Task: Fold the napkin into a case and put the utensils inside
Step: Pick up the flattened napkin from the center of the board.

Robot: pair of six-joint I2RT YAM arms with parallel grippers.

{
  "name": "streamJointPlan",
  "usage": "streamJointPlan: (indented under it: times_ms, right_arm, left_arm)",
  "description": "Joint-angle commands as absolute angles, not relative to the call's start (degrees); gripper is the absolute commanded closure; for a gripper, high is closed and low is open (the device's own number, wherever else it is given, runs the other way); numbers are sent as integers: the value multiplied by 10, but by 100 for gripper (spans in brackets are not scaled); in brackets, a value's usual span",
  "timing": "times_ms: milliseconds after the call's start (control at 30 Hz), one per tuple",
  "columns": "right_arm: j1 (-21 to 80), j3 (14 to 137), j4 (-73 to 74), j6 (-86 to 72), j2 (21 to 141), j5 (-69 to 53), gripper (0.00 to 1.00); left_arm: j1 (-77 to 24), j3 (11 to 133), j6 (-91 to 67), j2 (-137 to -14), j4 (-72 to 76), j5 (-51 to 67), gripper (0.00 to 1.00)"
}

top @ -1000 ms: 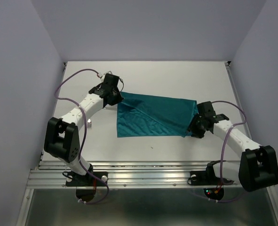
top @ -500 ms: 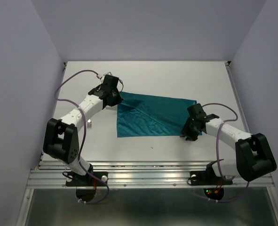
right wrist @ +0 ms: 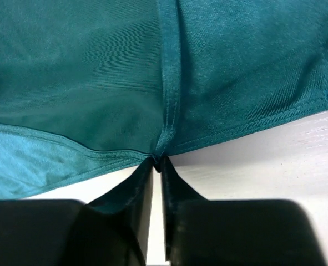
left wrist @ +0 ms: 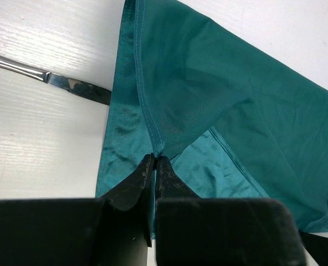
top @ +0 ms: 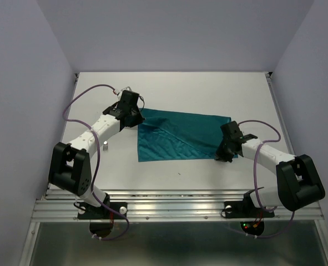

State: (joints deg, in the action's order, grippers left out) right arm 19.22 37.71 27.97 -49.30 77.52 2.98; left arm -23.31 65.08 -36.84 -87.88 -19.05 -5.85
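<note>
The teal napkin lies spread on the white table, with one layer folded over along a diagonal. My left gripper is at its far left corner and, in the left wrist view, my left gripper is shut on a lifted hem of the napkin. My right gripper is at the near right corner, and in the right wrist view my right gripper is shut on the seamed edge of the napkin. One silver utensil lies on the table with its end under the cloth's left edge.
The left arm reaches along the table's left side and the right arm along the right. A small shiny piece sits beside the left arm. Purple walls stand close on both sides, and a metal rail runs along the near edge.
My right gripper moved in to the napkin's near right corner and closed on its edge. The left gripper kept its hold and shifted only slightly.
</note>
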Motion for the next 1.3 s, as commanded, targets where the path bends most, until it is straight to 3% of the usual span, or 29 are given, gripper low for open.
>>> streamJointPlan:
  times_ms: [0,67,567,1267]
  right_arm:
    - [197,370,265,-494,776,66,91]
    - [197,376,269,-493,773,70,99]
    - [197,436,354,-468,708,98,99]
    - [189,529,358,-442,735,153,99]
  left_arm:
    - [-236,646,-359,-857,-178,-53,100]
    - [-236,647,-356,-857,-179,-55,100]
    - [-236,657,-357,-867,-183,-60,100]
    - [-233,690,-348,-884,-189,-45,100]
